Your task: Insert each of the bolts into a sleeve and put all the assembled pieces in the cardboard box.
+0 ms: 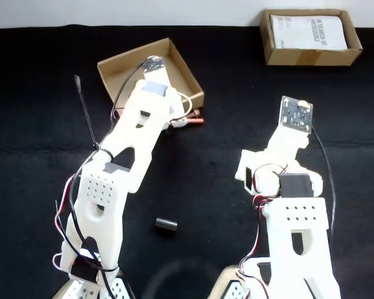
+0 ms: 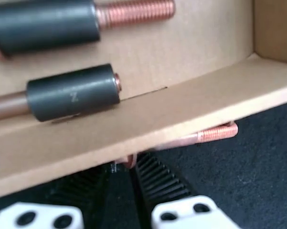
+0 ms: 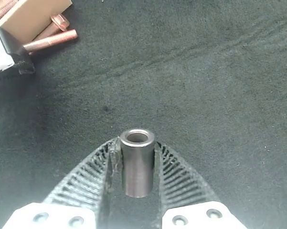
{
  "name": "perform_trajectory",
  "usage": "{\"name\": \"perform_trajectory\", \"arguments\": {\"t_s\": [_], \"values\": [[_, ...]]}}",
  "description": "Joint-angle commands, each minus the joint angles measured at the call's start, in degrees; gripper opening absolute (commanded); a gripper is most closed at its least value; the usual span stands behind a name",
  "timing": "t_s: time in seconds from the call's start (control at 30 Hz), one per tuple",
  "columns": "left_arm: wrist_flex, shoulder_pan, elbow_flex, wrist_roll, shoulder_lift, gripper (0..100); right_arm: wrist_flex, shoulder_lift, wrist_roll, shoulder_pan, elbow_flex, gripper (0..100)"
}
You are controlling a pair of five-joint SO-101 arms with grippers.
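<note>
Sleeve [image 3: 137, 164] stands upright between the jaws of the right gripper [image 3: 137, 143], pinched at its sides with its open bore showing. The left gripper [image 2: 132, 164] is closed on the head end of a copper bolt [image 2: 215, 132]. The bolt's threaded shank runs sideways from the jaws along the outside of the cardboard box [image 2: 181, 109] wall. Just past that wall, inside the box, lie two bolts in sleeves — one assembled piece [image 2: 71, 93] near the wall, a second piece [image 2: 43, 24] beyond it. A loose sleeve [image 1: 166, 225] lies on the table [image 1: 236, 131], well away from both sets of jaws.
</note>
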Motion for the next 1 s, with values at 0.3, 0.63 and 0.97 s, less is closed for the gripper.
{"name": "perform_trajectory", "arguments": {"t_s": [0.3,0.63,0.97], "values": [[1.1,0.7,-0.5,-0.3,-8.0,3,-3.3,-0.9,0.6,-0.1,2.3,0.8],[1.1,4.0,-0.5,-0.6,-15.8,3,-3.3,-0.9,0.6,-0.1,2.2,0.8],[6.9,11.0,-0.5,-2.4,-18.1,4,-3.3,-0.9,0.6,-0.1,2.5,0.8]]}}
